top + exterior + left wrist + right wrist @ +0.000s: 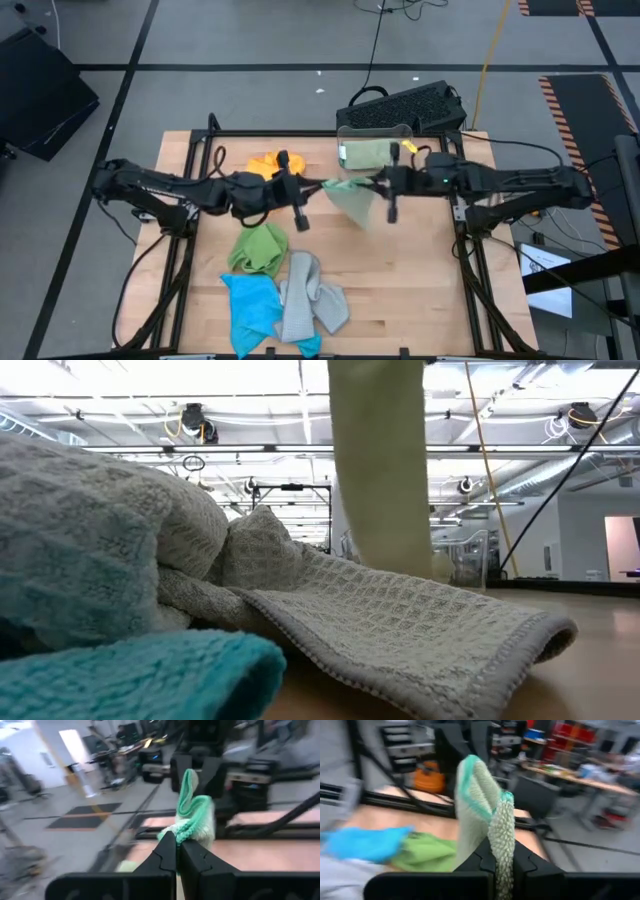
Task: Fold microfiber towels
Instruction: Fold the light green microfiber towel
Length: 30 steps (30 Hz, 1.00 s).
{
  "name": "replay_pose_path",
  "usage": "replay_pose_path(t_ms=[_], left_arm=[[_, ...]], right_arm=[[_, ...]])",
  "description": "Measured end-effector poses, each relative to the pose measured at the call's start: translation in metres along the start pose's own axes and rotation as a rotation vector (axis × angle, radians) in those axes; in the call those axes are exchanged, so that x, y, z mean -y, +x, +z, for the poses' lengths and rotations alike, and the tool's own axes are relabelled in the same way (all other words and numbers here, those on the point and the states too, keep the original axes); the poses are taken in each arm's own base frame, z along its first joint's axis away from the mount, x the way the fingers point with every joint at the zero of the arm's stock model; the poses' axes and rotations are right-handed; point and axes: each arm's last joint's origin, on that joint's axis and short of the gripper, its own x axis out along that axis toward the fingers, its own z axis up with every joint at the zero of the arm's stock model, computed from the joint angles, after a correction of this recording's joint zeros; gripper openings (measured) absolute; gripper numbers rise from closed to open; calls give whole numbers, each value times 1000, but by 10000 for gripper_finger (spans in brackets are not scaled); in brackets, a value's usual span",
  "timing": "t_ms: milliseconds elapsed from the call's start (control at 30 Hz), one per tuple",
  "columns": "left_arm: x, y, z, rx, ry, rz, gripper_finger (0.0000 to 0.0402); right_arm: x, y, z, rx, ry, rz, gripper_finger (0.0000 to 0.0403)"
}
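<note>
A pale green towel with a brighter green hem [352,200] hangs in the air between my two grippers above the middle of the table. It also shows in the low view [380,460]. My left gripper [312,188] is shut on its left corner and my right gripper [374,186] is shut on its right corner. An orange towel [268,163] lies at the far side. A bright green towel [258,248], a blue towel [250,305] and a grey towel [312,300] lie near the front edge. My left gripper pinches the towel's hemmed corner [184,834] between its two shut fingers, coming level from the table's left. The towel is lifted clear of the table. My right gripper pinches the opposite hemmed edge [501,840] between its two shut fingers, coming level from the table's right. The cloth is bunched there and hangs below, clear of the table.
A clear plastic bin [375,133] with a pale green cloth in it stands at the far edge, and a black box-like case lies behind it. Bare wood [410,280] shows at the front right. The grey towel [400,630] fills the low view's foreground.
</note>
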Motion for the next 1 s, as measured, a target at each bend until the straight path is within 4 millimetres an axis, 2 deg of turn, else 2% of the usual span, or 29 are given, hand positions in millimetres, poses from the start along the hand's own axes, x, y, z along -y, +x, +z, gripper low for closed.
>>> replay_pose_path(t_ms=[200, 367, 500, 667, 833, 1000], left_arm=[[25, -7, -6, -51, -111, -148, 3], [51, 0, -16, -77, -188, -219, 2], [77, 7, -34, -145, -190, -299, 6], [106, 7, -50, -205, -191, -366, 4], [123, 11, -67, -269, -191, -381, 9], [139, 21, -85, -312, -237, -472, 7]], right_arm=[[-16, -21, -6, -118, 136, 118, 6], [-42, -20, -14, -170, 196, 304, 6], [-68, -18, -29, -239, 232, 377, 6], [-99, -14, -59, -322, 270, 360, 6], [-121, -10, -88, -353, 327, 349, 6], [-138, -11, -101, -371, 376, 396, 6]])
